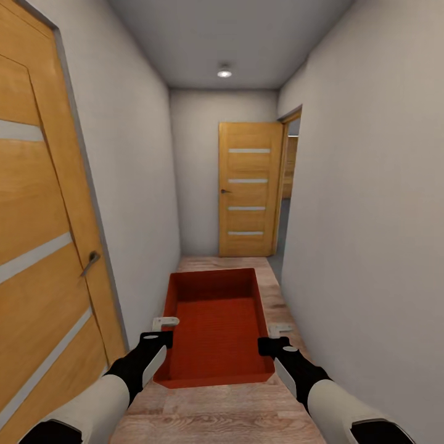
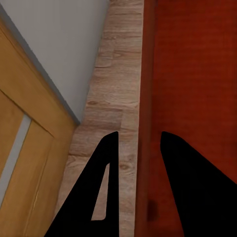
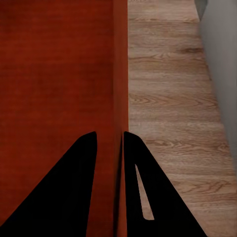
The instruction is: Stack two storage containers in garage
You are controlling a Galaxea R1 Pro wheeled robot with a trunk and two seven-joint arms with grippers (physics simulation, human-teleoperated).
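1. The left claw (image 1: 165, 330) grips the left long wall of a red-orange bin (image 1: 216, 324). In the left wrist view its claw (image 2: 139, 148) straddles that wall, one finger outside over the wood floor and one inside the bin (image 2: 197, 74), set at a middling gap with the wall between them.
2. The right claw (image 1: 279, 336) grips the right long wall of the same bin. In the right wrist view its claw (image 3: 109, 143) is drawn narrow, both fingers pressed close on either side of the wall of the bin (image 3: 59, 69).
3. The bin is held out in front of the robot between the two arms, open side up, its long axis pointing down the hallway. Nothing lies inside it.
4. The wood floor (image 1: 228, 413) runs beneath the bin along a narrow hallway with grey walls.
5. A wooden door (image 1: 43, 246) with pale stripes and a lever handle stands close on the near left, beside the left arm.
6. A second wooden door (image 1: 250, 188) stands at the far end, right of centre, next to an open doorway (image 1: 290, 179) on the far right.
7. A round ceiling light (image 1: 224, 73) glows at the far end.
8. What lies past the open doorway is too small to make out, and the near door is cut off by the picture's edge.
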